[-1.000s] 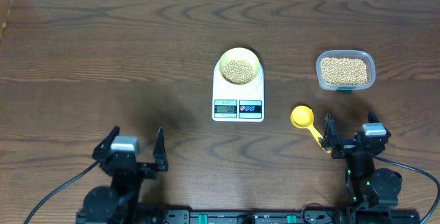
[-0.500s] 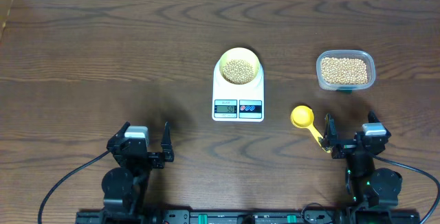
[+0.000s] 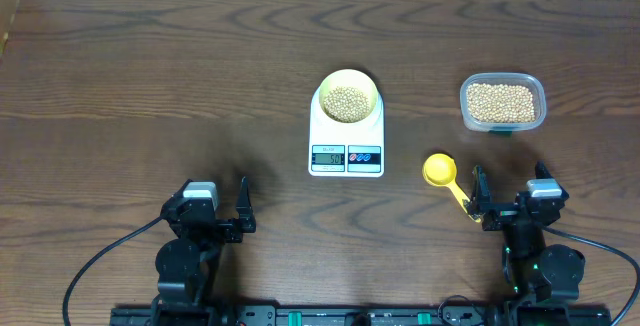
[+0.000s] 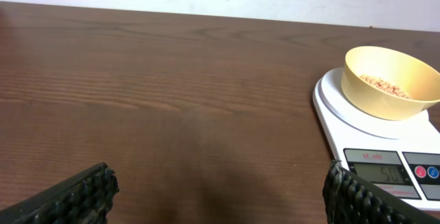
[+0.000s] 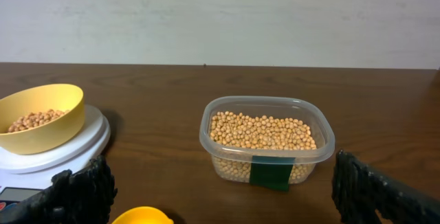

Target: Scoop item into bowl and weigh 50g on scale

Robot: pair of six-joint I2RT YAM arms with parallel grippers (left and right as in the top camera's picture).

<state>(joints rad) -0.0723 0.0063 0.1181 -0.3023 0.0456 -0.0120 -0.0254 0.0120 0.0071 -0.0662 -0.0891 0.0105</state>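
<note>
A pale yellow bowl (image 3: pixel 347 97) holding tan beans (image 3: pixel 347 104) sits on the white scale (image 3: pixel 346 156), whose display reads 50 in the left wrist view (image 4: pixel 375 174). The bowl also shows in the left wrist view (image 4: pixel 392 83) and the right wrist view (image 5: pixel 40 117). More beans (image 5: pixel 261 132) fill a clear tub (image 3: pixel 502 103). My left gripper (image 3: pixel 214 210) is open and empty at the front left, well away from the scale. My right gripper (image 3: pixel 512 203) is open and empty at the front right, with the yellow scoop (image 3: pixel 443 175) lying just left of it.
The clear tub (image 5: pixel 267 143) has a dark green label on its near wall. The scoop's handle runs back toward my right gripper's left finger. Dark wood table (image 3: pixel 150 86) stretches left of the scale; a white wall stands beyond its far edge.
My left arm has lowered and shifted right along the front edge, its gripper staying open. The right arm, scoop, bowl and scale have not moved.
</note>
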